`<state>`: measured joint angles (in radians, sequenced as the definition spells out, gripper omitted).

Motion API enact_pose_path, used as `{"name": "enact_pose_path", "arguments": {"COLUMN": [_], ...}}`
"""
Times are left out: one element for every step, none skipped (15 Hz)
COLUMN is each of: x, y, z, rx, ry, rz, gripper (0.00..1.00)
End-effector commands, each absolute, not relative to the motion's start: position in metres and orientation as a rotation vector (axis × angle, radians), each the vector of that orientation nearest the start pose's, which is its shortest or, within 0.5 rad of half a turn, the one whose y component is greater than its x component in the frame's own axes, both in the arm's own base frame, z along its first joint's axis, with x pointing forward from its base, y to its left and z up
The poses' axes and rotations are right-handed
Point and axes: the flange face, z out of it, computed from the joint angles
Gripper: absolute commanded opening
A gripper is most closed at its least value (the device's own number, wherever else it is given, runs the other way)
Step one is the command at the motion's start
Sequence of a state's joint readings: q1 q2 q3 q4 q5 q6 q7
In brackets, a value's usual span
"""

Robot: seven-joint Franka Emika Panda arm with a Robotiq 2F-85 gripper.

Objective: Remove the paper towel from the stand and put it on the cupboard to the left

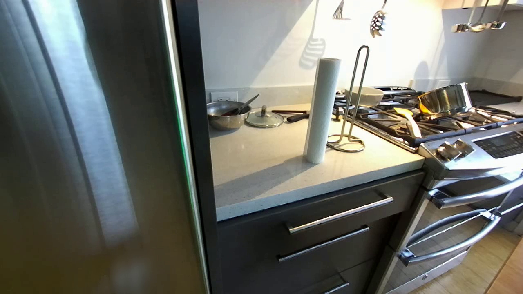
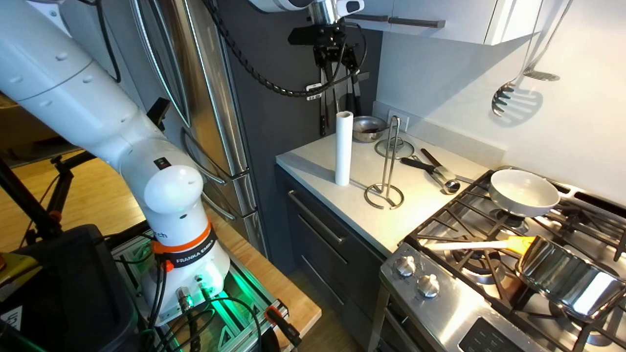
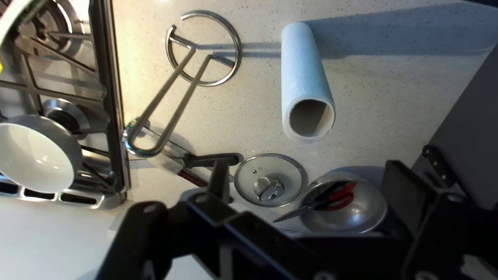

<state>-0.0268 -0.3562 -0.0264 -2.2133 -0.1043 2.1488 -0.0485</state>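
Observation:
The paper towel (image 1: 322,110) is a tall white roll standing upright on the pale top of the cupboard (image 1: 253,245), near its front edge. It also shows in an exterior view (image 2: 344,149) and the wrist view (image 3: 305,70), its hollow top end facing the camera. The wire stand (image 1: 358,98) stands bare beside the roll, on the stove side, also in an exterior view (image 2: 387,156) and the wrist view (image 3: 189,93). My gripper (image 2: 336,63) hangs above and behind the roll. In the wrist view its fingers (image 3: 307,171) are wide apart, open, with nothing between them.
A steel bowl with red-handled scissors (image 3: 350,210), a glass lid (image 3: 270,179) and dark-handled utensils (image 2: 418,165) lie at the back. The steel fridge (image 1: 110,163) and stove (image 2: 411,293) flank the counter. Upper cabinets (image 2: 435,12) and knives (image 2: 353,93) are near the gripper.

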Motion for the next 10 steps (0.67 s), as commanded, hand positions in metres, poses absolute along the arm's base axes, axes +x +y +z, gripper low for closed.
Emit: {"name": "enact_pose_path", "arguments": {"x": [0.455,0.452,0.449,0.447,0.445,0.452,0.451,0.45,0.449,0.449], "y": [-0.049,-0.053,-0.058,-0.061,-0.064,-0.061,-0.063,-0.065,-0.065,-0.065], "z": [0.577,0.581,0.588,0.593,0.598,0.591,0.595,0.597,0.598,0.598], "rx": [-3.255,-3.257,-3.255,-3.25,-3.242,-3.235,-3.231,-3.228,-3.228,-3.228], "ry": [0.252,0.318,0.381,0.429,0.474,0.369,0.403,0.421,0.43,0.433], "rz": [-0.398,-0.391,-0.386,-0.392,-0.402,-0.414,-0.421,-0.425,-0.425,-0.425], "gripper": [1.0,1.0,1.0,1.0,1.0,1.0,1.0,1.0,1.0,1.0]}}
